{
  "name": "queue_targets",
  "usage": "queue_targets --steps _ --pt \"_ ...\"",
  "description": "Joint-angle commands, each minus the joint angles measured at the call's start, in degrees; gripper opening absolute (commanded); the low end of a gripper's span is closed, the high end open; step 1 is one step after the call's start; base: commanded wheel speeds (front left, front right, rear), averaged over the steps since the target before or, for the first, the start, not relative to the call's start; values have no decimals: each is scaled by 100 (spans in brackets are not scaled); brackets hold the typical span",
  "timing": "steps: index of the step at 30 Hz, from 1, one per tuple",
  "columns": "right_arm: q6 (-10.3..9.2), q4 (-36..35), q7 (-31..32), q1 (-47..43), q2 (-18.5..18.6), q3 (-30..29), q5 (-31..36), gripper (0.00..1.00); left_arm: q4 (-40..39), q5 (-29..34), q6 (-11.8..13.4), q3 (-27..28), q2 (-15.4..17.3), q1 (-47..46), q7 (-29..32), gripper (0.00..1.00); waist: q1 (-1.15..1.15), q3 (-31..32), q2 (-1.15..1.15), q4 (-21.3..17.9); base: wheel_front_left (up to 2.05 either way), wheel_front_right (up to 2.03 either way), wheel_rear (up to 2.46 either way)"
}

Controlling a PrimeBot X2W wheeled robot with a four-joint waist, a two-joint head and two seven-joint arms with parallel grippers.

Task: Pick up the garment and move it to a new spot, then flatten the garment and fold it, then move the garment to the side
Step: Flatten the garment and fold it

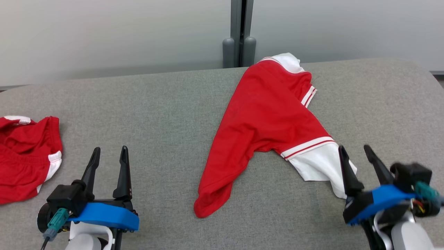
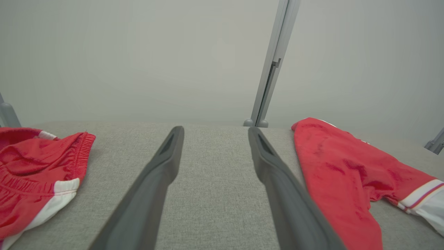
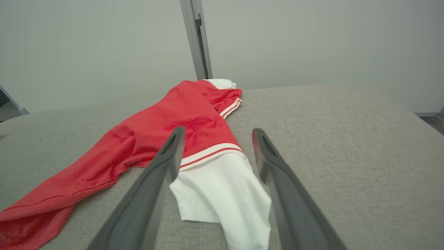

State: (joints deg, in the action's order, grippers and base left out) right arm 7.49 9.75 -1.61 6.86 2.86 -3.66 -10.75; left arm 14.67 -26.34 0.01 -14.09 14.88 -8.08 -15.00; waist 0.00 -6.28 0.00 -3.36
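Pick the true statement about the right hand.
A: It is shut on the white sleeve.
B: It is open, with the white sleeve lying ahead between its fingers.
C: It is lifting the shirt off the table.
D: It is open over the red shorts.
B: in its wrist view the right hand has its fingers spread wide, and the white sleeve of the red shirt lies on the grey table between them, ungripped.

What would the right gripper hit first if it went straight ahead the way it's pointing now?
The right gripper would meet either the white sleeve of the red shirt, lying between its open fingers, or the grey wall behind the table. How high it sits above the cloth is unclear, so it might skim over.
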Motion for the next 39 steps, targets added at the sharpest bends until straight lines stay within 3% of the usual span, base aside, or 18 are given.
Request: queue_targets --steps 1,7,13,22,29,30,31,32,39 --pt "1 36 217 282 6 -26 118 100 -39 54 -14 23 -11 8 -26 100 0 -72 0 20 0 0 0" --pt "1 632 1378 1471 100 -117 405 100 -79 181 -83 53 -17 -222 -26 100 0 -403 0 170 0 0 0" --pt "1 1720 2079 2676 381 -260 334 100 -97 223 -67 161 -3 -538 -26 100 0 -825 0 452 0 0 0" --pt "1 3114 2318 3713 834 -151 428 100 -127 289 -68 474 -51 -740 -26 100 0 -1239 0 806 0 0 0" --pt "1 3853 2428 3840 825 -200 212 100 -84 375 -148 550 -161 -709 -26 100 0 -1294 0 929 0 0 0" --pt "1 3954 2461 3836 785 -169 146 90 -73 382 -151 558 -176 -683 -26 100 0 -1295 0 932 0 0 0" --pt "1 4023 2472 3817 735 -91 47 15 -66 385 -156 575 -189 -659 -26 100 0 -1292 0 930 0 0 0" --pt "1 4056 2441 3801 725 -12 -41 0 -55 403 -166 597 -195 -635 -26 100 0 -1284 0 919 0 0 0" --pt "-2 3720 1749 3647 1058 259 -184 0 2 476 -195 753 -218 -470 -26 100 0 -1060 0 707 0 0 0"
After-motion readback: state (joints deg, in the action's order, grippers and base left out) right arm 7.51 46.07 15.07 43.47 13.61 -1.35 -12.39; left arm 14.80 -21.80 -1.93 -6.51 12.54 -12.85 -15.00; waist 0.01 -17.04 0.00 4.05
